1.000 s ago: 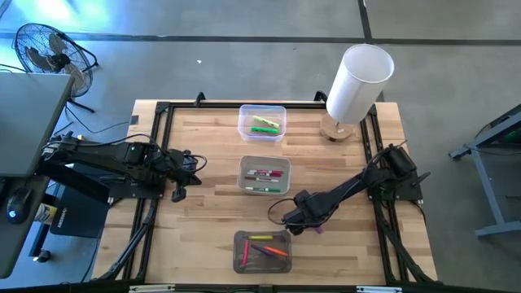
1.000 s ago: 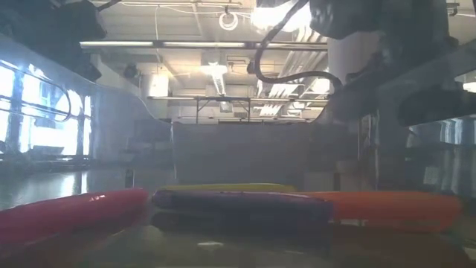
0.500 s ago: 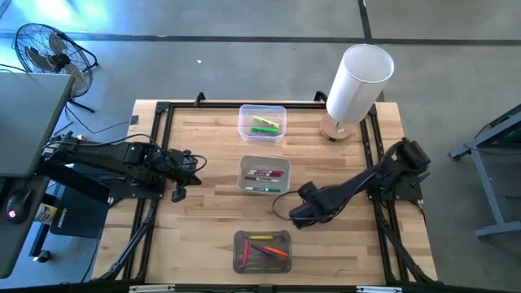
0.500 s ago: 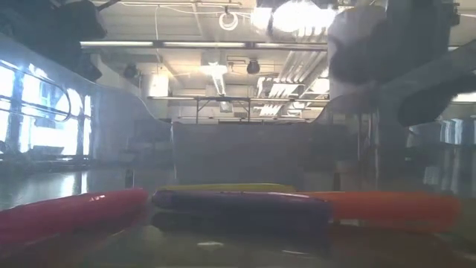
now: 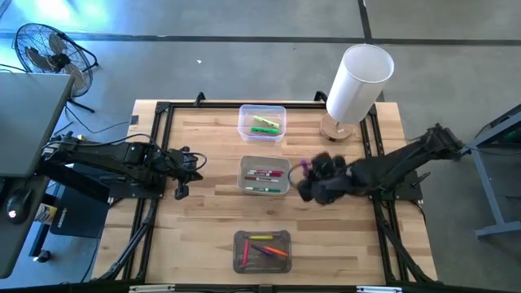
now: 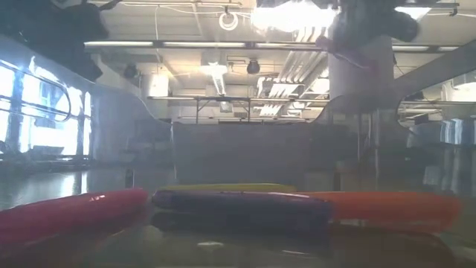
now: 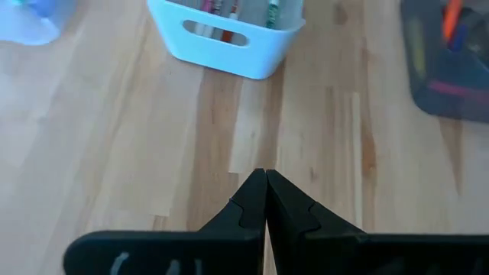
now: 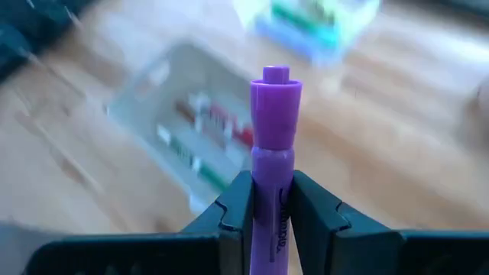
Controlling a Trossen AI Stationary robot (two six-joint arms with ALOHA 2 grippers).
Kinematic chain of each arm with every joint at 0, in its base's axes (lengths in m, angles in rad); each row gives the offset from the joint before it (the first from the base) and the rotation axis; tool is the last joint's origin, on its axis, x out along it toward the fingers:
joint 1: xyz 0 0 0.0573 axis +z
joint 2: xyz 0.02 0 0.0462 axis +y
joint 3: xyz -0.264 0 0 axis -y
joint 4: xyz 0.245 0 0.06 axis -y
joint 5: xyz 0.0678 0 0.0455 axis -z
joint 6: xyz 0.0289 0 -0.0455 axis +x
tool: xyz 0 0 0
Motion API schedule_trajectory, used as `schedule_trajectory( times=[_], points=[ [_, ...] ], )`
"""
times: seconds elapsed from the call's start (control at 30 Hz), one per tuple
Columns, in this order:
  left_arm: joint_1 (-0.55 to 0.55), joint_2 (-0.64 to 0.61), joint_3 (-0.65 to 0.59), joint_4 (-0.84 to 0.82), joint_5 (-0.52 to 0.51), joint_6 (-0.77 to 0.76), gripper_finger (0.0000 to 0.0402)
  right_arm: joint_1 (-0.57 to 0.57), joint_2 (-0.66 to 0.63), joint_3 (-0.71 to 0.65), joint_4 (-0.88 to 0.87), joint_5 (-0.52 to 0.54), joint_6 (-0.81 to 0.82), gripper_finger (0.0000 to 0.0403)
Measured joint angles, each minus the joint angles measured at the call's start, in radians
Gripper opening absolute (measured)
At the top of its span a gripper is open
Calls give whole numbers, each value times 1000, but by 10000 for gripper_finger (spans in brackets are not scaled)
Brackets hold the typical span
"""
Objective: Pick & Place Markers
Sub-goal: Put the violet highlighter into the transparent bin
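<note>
Table: wood top (image 5: 203, 212) with a black frame around it, seen from above.
Right gripper: it (image 5: 313, 169) is up over the table, just to the right of the middle bin. Its two dark fingers (image 8: 229, 210) pinch a purple marker (image 8: 273, 145) between them. The marker stands straight up out of the fingers, cap end farthest from the gripper. In the high view only a bit of purple shows at the gripper's tip.
Left gripper: it (image 7: 265, 200) waits over the left side of the table. Its fingers are pressed together with nothing between them.
Far bin: clear bin (image 5: 261, 122) at the far edge of the table. It has green markers (image 5: 264, 124) in it.
Middle bin: grey bin (image 5: 264, 175) in the middle of the table. Thin white markers with red and green ends (image 5: 264, 174) lie in it.
Near bin: smoky dark grey bin (image 5: 262, 250) at the near edge. Yellow, orange, red and purple markers lie in it. The low view looks through this bin, and a red marker (image 6: 71, 210), a dark purple one (image 6: 238, 205) and an orange one (image 6: 387, 208) lie side by side there.
White tube: big white tube (image 5: 358, 81) stands at the far right corner of the table.
Fan: floor fan (image 5: 45, 50) stands on the floor, past the left side of the table.
</note>
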Motion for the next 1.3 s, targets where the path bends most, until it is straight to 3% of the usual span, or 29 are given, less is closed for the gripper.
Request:
schedule_trajectory(
  times=[0.1, 0.2, 0.37, 0.47, 0.73, 0.97, 1.1, 1.3],
  points=[
    [0, 0, 0, 5, -55, -29, 0, -89, -51, 0, 71, 16, -178, 55],
    [0, 0, 0, 16, -99, -39, 0, -213, -65, 0, 216, -33, -419, 55],
    [1, 0, 0, 25, -188, -71, 0, -440, 3, 3, 587, -252, -816, 55],
    [1, 0, 0, 25, -232, -101, 0, -543, 89, 57, 667, -368, -948, 55],
    [1, -1, 0, -9, -321, -184, 0, -696, 430, 421, 459, -501, -1203, 55],
    [1, -1, 0, -50, -326, -276, 0, -762, 710, 730, 217, -470, -1333, 56],
    [1, -1, 0, -64, -321, -305, 0, -784, 787, 794, 156, -443, -1362, 87],
    [1, -1, 0, -74, -315, -325, 0, -800, 807, 775, 140, -449, -1369, 118]
  ],
)
